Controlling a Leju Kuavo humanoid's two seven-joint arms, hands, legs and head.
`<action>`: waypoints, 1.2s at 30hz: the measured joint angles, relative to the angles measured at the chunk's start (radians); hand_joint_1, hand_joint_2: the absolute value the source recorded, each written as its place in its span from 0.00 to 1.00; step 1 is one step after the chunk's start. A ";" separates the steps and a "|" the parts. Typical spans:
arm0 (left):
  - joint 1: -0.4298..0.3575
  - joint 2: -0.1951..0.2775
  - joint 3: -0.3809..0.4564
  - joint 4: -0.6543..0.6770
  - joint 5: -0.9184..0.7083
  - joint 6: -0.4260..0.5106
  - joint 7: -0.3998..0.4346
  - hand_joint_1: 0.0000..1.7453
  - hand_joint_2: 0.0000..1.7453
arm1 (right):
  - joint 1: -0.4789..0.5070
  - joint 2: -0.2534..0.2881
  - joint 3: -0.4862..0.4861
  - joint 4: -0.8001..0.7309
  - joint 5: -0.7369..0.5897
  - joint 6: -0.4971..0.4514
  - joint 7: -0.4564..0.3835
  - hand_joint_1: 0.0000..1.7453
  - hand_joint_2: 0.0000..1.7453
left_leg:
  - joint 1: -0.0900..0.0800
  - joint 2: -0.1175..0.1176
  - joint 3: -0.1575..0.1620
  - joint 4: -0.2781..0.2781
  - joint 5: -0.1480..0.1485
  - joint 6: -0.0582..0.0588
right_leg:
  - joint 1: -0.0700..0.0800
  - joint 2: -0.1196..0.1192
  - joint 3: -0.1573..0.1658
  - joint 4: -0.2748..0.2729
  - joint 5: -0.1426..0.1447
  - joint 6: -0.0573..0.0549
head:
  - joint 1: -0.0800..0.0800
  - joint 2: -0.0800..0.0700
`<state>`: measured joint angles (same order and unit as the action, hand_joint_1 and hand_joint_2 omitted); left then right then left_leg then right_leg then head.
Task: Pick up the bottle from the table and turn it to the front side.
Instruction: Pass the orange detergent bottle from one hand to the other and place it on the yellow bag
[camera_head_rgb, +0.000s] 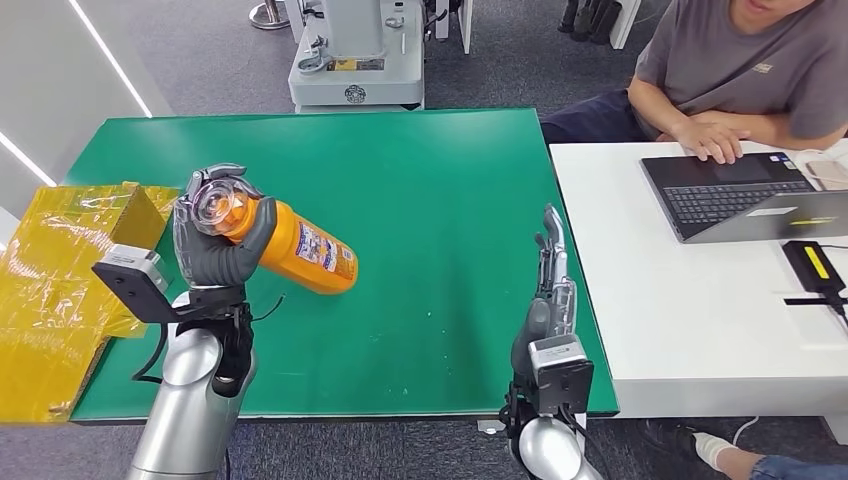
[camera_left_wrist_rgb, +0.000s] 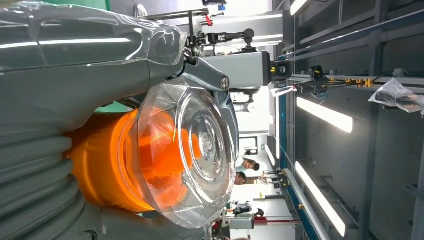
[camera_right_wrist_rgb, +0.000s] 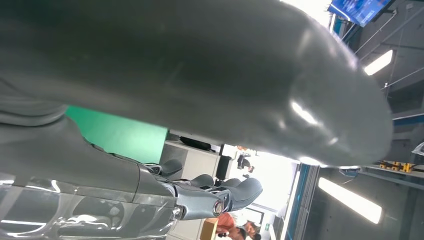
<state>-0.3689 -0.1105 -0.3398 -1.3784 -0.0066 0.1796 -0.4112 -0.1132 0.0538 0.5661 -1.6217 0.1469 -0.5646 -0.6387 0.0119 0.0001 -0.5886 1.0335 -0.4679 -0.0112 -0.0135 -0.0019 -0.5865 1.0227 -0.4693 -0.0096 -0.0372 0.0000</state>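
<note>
green table (camera_head_rgb: 430, 200), white desk (camera_head_rgb: 680, 300) — grey floor (camera_head_rgb: 200, 50)

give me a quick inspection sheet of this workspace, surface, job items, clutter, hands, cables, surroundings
Surface: green table top, flat, with a white desk butted against its right side.
Job's things: orange plastic bottle with a clear cap and printed label, lifted off the table and tilted, cap end in the left hand.
Clutter: crinkled yellow plastic-wrapped box at the table's left edge.
Hands: left hand grips the bottle near its cap; right hand holds nothing, fingers straight, over the table's right edge.
Cables: thin black cable by the left wrist.
Surroundings: seated person at an open laptop; grey machine base beyond the table.
</note>
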 joint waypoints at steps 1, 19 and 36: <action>0.000 0.000 0.000 0.000 0.000 0.000 0.000 1.00 1.00 | 0.000 0.000 0.000 0.000 0.000 0.000 0.000 0.00 0.00 | 0.000 0.000 0.000 0.000 0.000 0.000 | 0.000 0.000 0.000 0.000 0.000 0.000 | 0.000 0.000; -0.246 0.439 -0.027 0.375 -1.340 0.389 0.264 1.00 1.00 | 0.172 0.041 -0.009 -0.005 -0.006 0.131 0.064 0.00 1.00 | 0.002 0.015 0.003 -0.005 0.002 -0.010 | 0.001 0.015 -0.008 0.005 0.002 -0.010 | -0.003 0.000; -0.265 0.527 -0.023 0.501 -1.369 0.360 0.348 1.00 1.00 | 0.204 0.066 -0.013 -0.010 0.015 0.120 0.082 0.00 1.00 | 0.002 0.011 0.000 -0.005 0.003 -0.010 | 0.001 0.011 -0.009 0.005 0.002 -0.011 | -0.003 0.000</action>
<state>-0.6342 0.4161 -0.3632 -0.8775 -1.3759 0.5401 -0.0632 0.0909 0.1198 0.5531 -1.6312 0.1617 -0.4443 -0.5563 0.0137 0.0109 -0.5884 1.0282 -0.4652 -0.0217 -0.0124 0.0087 -0.5955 1.0274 -0.4670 -0.0206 -0.0400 0.0000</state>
